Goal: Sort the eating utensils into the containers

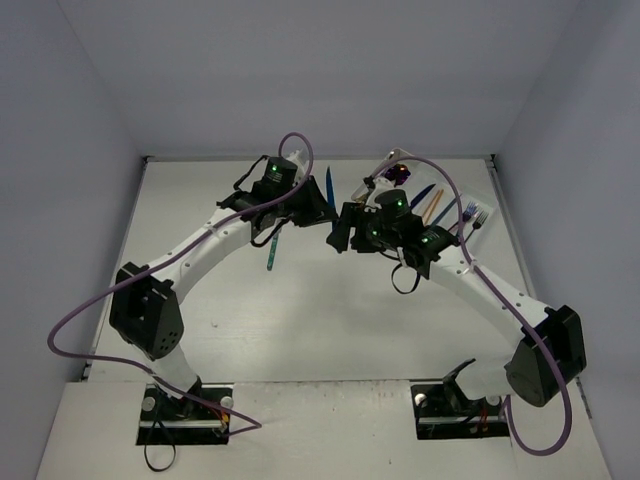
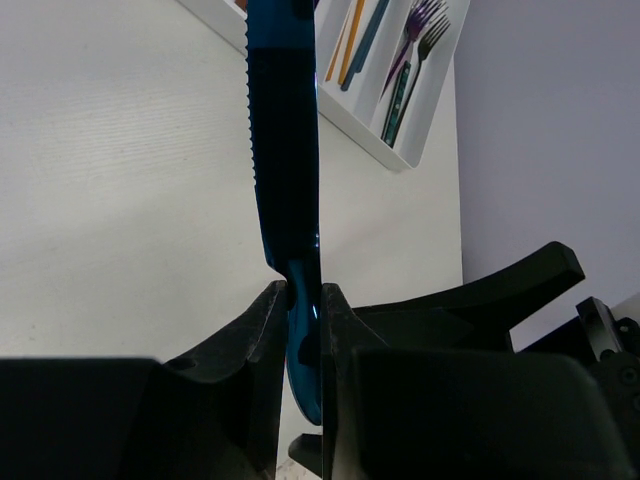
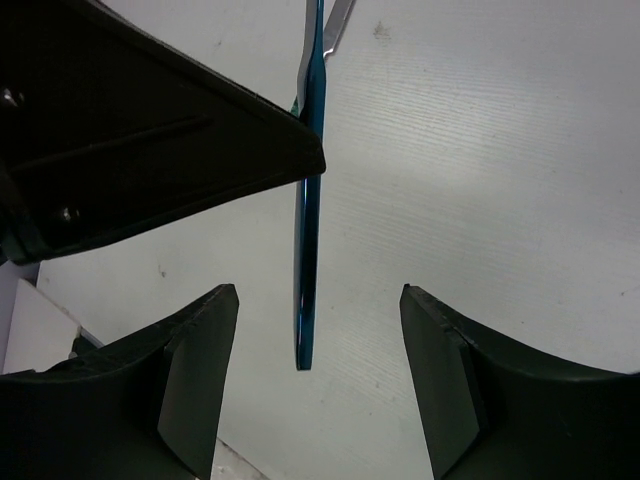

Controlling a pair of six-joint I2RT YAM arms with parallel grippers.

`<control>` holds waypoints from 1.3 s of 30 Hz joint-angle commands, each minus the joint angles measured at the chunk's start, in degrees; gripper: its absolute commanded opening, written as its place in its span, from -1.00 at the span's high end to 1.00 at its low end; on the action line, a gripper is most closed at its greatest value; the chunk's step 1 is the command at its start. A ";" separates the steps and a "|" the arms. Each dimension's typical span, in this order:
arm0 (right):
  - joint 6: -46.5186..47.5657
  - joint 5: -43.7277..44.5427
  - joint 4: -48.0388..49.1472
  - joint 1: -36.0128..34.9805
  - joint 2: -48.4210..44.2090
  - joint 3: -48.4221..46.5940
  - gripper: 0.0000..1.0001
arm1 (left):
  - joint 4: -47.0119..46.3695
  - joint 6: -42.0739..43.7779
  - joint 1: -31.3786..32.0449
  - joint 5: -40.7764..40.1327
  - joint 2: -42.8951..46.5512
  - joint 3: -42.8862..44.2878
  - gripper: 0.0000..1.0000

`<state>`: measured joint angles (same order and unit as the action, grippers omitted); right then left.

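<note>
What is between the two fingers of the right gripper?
The blue knife, edge-on, touching neither finger of the open right gripper, in the right wrist view. The left gripper holds it.

Open worktop (image 1: 320,330) at near edge. The knife (image 3: 308,250) in left tool (image 2: 303,295) stands between right tool's (image 3: 318,292) spread fingers (image 3: 200,380); tray (image 2: 395,158) beyond.

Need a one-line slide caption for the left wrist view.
Left gripper shut on a teal serrated knife, blade pointing away toward the white cutlery tray holding forks.

Forks (image 2: 418,45) in tray (image 2: 400,160), right of knife (image 2: 285,150)
</note>
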<state>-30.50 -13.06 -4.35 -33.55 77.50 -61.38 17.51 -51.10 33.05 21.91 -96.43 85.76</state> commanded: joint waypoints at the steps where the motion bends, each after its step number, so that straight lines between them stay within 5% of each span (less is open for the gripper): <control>1: -0.88 3.75 3.73 -0.76 0.46 -3.69 -0.16 | -5.30 -1.71 0.81 2.08 5.41 2.08 1.00; 9: -1.04 5.33 3.73 -1.25 1.00 -4.58 0.42 | -4.81 -1.41 1.38 2.20 6.98 0.84 1.00; 14: -1.10 5.70 3.73 -1.43 0.47 -4.58 0.98 | -4.13 -0.47 1.86 1.68 7.93 0.29 1.00; 17: -1.50 6.85 3.73 -1.36 -0.23 -4.03 1.00 | -1.95 0.79 2.02 0.86 8.07 0.34 0.94; 22: -3.21 10.37 3.73 -1.32 -1.67 -1.89 1.00 | 4.01 6.21 2.02 -6.13 10.39 -0.59 -0.02; 26: -6.04 13.16 3.73 0.76 -1.98 0.61 1.00 | 10.25 11.89 1.83 -16.03 13.75 -1.51 -0.38; 33: -6.80 19.02 3.73 13.38 2.49 0.82 1.00 | 18.42 19.23 1.37 -31.51 23.41 -7.65 -0.46; 39: -5.93 21.39 3.73 20.18 14.57 -7.92 1.00 | 24.25 21.04 0.63 -35.42 31.02 -16.06 -0.47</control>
<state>-36.22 4.53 -4.22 -16.26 84.31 -61.22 37.05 -33.48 34.49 -7.50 -70.63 73.83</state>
